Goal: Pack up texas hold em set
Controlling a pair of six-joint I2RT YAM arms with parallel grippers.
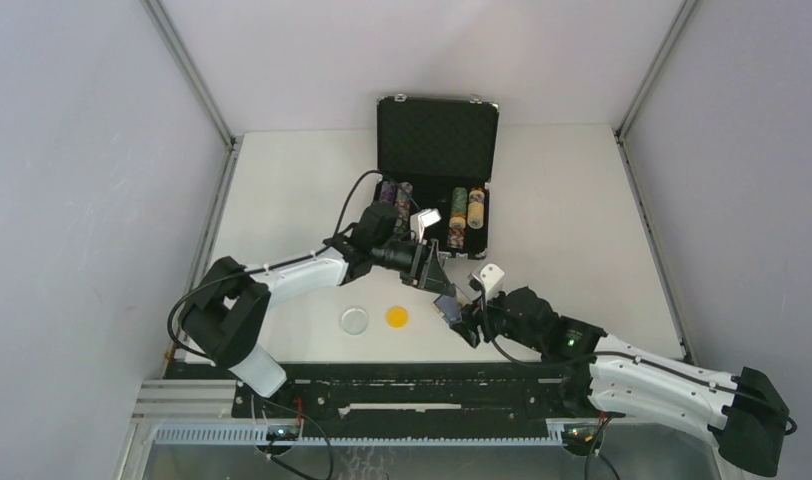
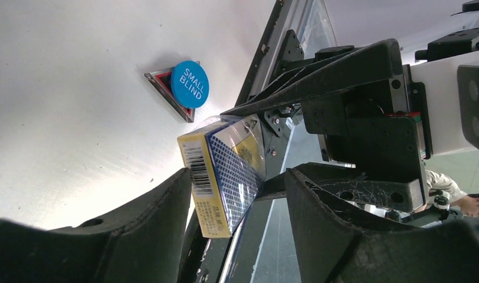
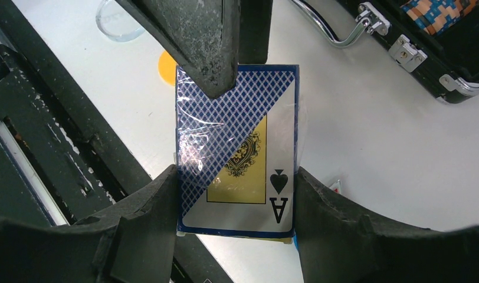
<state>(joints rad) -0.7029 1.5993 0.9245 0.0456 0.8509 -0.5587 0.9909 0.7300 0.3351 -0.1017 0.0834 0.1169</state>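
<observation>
The card deck (image 3: 237, 159), blue-backed with an ace of spades face, is held above the table, with my right gripper (image 3: 237, 177) shut on its two long edges. My left gripper (image 2: 238, 177) straddles the deck's (image 2: 222, 174) other end. One finger (image 2: 166, 200) lies against the barcoded side and the other finger (image 2: 320, 206) stands off with a gap, so it is open. In the top view the deck (image 1: 447, 305) hangs between both grippers in front of the open black briefcase (image 1: 437, 140). Chip rolls (image 1: 466, 210) lie in the briefcase's base.
A clear token (image 1: 354, 320) and a yellow token (image 1: 396, 317) lie on the table near the arms' rail. A blue "SMALL BLIND" token (image 2: 190, 84) rests on a small triangular piece under the deck. The case's silver handle (image 3: 331, 29) faces the grippers.
</observation>
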